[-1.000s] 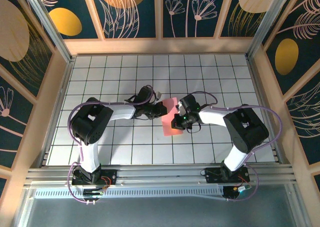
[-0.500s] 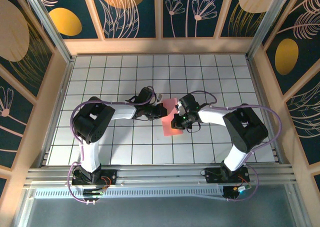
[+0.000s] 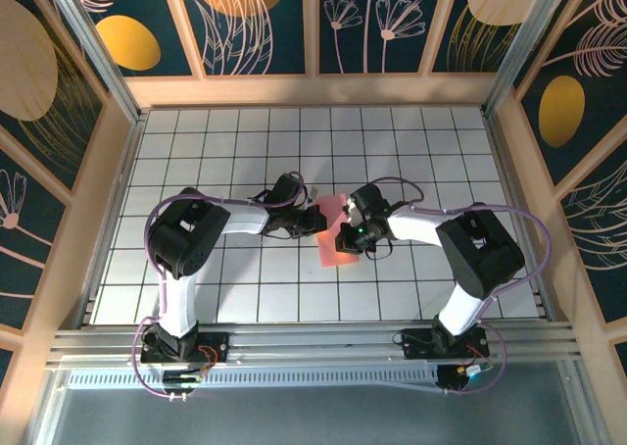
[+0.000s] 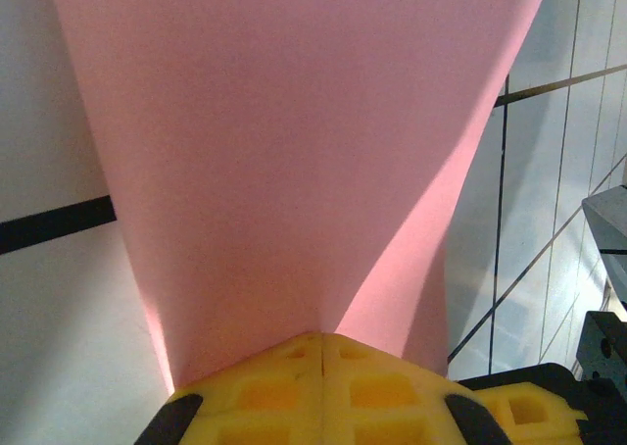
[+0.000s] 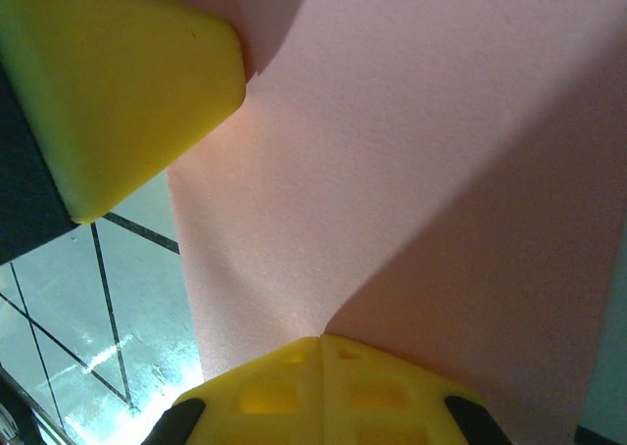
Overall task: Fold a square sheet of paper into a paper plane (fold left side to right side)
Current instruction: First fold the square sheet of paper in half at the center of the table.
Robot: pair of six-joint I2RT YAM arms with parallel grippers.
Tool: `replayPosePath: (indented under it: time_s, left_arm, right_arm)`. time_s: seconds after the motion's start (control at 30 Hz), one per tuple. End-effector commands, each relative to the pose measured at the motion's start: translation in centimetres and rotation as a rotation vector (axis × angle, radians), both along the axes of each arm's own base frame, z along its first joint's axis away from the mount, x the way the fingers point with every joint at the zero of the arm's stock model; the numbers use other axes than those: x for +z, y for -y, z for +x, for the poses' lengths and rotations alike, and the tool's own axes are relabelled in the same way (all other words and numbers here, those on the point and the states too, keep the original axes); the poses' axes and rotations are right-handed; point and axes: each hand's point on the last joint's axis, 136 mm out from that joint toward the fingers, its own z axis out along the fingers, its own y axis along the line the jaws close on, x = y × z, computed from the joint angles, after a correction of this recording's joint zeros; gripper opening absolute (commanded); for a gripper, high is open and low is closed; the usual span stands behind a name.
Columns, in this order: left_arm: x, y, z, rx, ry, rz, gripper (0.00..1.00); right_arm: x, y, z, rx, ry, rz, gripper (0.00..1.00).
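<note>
Hovering low over the middle of the white-tiled surface (image 3: 245,288), both arms meet at the square sheet of paper (image 3: 335,249), which sits between them near the centre. The left tool (image 4: 321,339) has its yellow fingers pressed together, tips against the pink sheet, and the right tool (image 5: 321,342) is squeezed tight the same way. Whether either one pinches the paper or only bears down on it, I cannot tell. A soft bend runs out from each tip, so the sheet is not lying flat.

Now the dangers. The tools are very near each other, and a careless sweep could knock them together. If they pull apart, thin paper like this may tear. If the sheet slides on the glossy tiles, the crease will likely land crooked.

No brand, label or readable writing anywhere, just leaf and flower patterns on the wall panels (image 3: 245,24).
</note>
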Motion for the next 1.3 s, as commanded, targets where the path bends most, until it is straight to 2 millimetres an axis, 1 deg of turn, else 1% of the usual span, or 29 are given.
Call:
replayPosePath:
  time_s: [0.0,0.17,0.5,0.73,0.87,1.1,1.27]
  left_arm:
    - [-2.3,-1.7,0.7,0.036,-0.002,0.073,0.0]
    - [-2.4,-2.5,2.3,0.051,0.018,0.101,0.0]
    - [-2.2,-3.7,6.5,0.094,0.061,0.123,0.0]
    - [-2.1,-4.3,9.4,0.127,0.08,0.118,0.0]
    - [-2.1,-4.5,10.7,0.139,0.091,0.127,0.0]
    - [-2.6,-4.8,12.3,0.15,0.089,0.131,0.0]
    - [-2.7,-5.0,12.7,0.152,0.091,0.137,0.0]
  right_arm:
    - [-5.1,4.8,-2.6,-0.017,-0.087,-0.261,0.0]
    - [-5.3,5.0,-2.8,-0.014,-0.094,-0.27,0.0]
    - [-5.5,4.8,-2.9,-0.015,-0.099,-0.259,0.0]
    - [-5.5,4.8,-3.0,-0.019,-0.101,-0.258,0.0]
    - [-5.5,4.8,-3.0,-0.024,-0.101,-0.256,0.0]
    - [-5.5,4.7,-2.9,-0.028,-0.103,-0.248,0.0]
    - [-5.3,4.5,-2.8,-0.032,-0.1,-0.24,0.0]
